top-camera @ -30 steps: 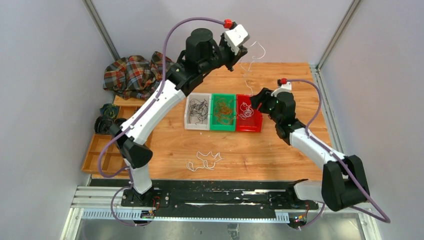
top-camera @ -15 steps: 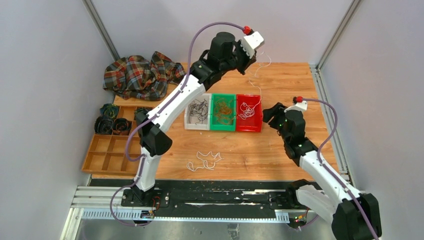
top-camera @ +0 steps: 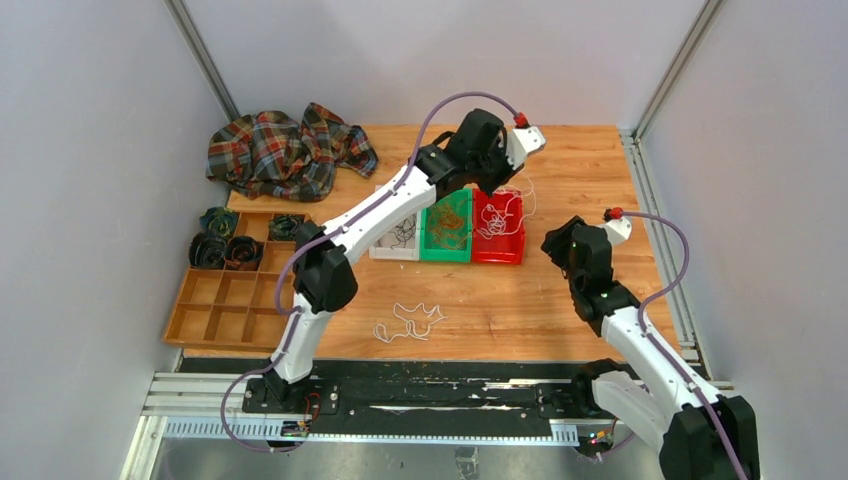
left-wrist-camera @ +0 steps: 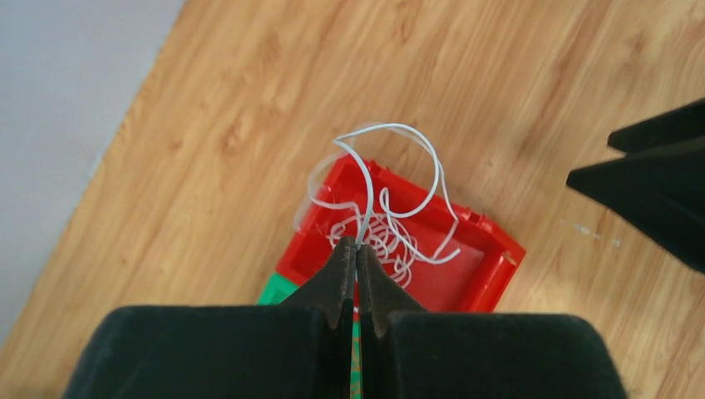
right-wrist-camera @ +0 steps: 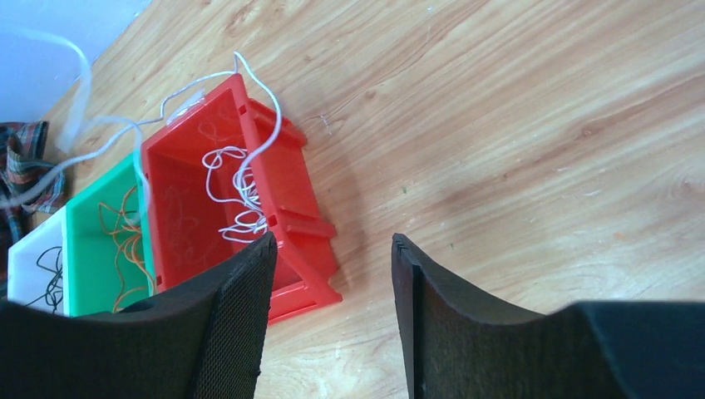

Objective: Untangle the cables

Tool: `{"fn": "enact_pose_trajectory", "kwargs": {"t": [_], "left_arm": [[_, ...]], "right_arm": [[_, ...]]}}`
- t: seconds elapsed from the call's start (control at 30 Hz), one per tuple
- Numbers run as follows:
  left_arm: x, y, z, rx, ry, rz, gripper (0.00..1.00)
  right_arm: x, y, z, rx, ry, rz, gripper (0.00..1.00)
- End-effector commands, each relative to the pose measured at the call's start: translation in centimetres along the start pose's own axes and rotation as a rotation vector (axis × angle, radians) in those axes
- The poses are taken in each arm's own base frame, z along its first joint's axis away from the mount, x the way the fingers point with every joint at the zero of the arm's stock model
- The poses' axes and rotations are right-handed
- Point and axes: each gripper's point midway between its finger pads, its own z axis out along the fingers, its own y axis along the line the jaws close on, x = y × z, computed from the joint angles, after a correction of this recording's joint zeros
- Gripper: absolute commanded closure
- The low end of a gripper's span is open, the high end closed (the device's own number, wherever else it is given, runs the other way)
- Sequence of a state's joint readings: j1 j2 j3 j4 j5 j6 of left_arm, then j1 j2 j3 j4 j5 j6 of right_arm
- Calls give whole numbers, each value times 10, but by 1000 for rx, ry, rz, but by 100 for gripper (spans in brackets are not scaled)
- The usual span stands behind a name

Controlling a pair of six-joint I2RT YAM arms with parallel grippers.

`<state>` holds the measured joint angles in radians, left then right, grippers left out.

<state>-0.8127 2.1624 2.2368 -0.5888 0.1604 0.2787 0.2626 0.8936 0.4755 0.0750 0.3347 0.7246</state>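
Holding one white cable (left-wrist-camera: 366, 179) pinched tight in my left gripper (left-wrist-camera: 356, 249), I hang it right above the red bin (left-wrist-camera: 497, 251). My left jaws are squeezed together on it, with no gap. The cable loops up out of my tips and curls round. Its ends drop down toward the pile of white cables (right-wrist-camera: 237, 195) inside the bin. One loop hangs out past the bin's rim, so not all of it is inside.

I think this is the dropping-off step: the white one goes with the other white ones. Next I should go lower, so the whole cable sits inside the walls, and then let go. If I let go too high, the springy loop may flop over the rim onto the table (top-camera: 520, 310).

My right gripper (right-wrist-camera: 332, 249) waits just beside the red bin, over the bare wood. Its jaws are apart and hold nothing.

The sorting looks well on its way. The black cables (right-wrist-camera: 48, 281) lie in the white bin (right-wrist-camera: 21, 258), and the orange cables (right-wrist-camera: 125, 237) lie in the green bin (right-wrist-camera: 83, 291). The three bins stand side by side, touching. A few loose white cables (top-camera: 408, 320) lie on the table near my bases, well apart from the bins. I guess those come next. All the cables are thin, curly and bendy, so I think they catch on each other easily.
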Motion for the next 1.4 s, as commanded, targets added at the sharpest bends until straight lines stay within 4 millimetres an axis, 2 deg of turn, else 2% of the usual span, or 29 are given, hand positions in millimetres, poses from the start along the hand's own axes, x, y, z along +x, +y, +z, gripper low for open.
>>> {"fn": "enact_pose_trajectory", "kwargs": {"t": [0.0, 0.17, 0.6, 0.73, 0.83, 1.0, 1.17, 1.23, 1.37], "left_arm": [[38, -14, 12, 28, 107, -8, 100], [61, -9, 27, -30, 180, 80, 100], [116, -28, 81, -38, 307, 157, 100], [135, -31, 87, -40, 346, 147, 100], [129, -33, 82, -35, 333, 111, 98], [100, -43, 55, 10, 267, 36, 76], [82, -57, 24, 112, 236, -35, 45], [70, -55, 11, 118, 214, -56, 33], [44, -45, -19, 133, 160, -82, 18]], "right_arm": [[-1, -18, 1, 63, -12, 41, 46], [-3, -11, 3, 28, 13, 38, 41], [-16, -11, 14, 39, 24, 63, 41], [-17, -10, 22, 36, 49, 67, 40], [-19, -6, 27, 19, 59, 64, 40], [-25, 1, 39, 2, 61, 59, 40], [-31, 20, 61, -53, 101, 34, 39], [-35, 30, 70, -91, 98, 20, 39], [-42, 52, 88, -168, 94, -3, 40]]}}
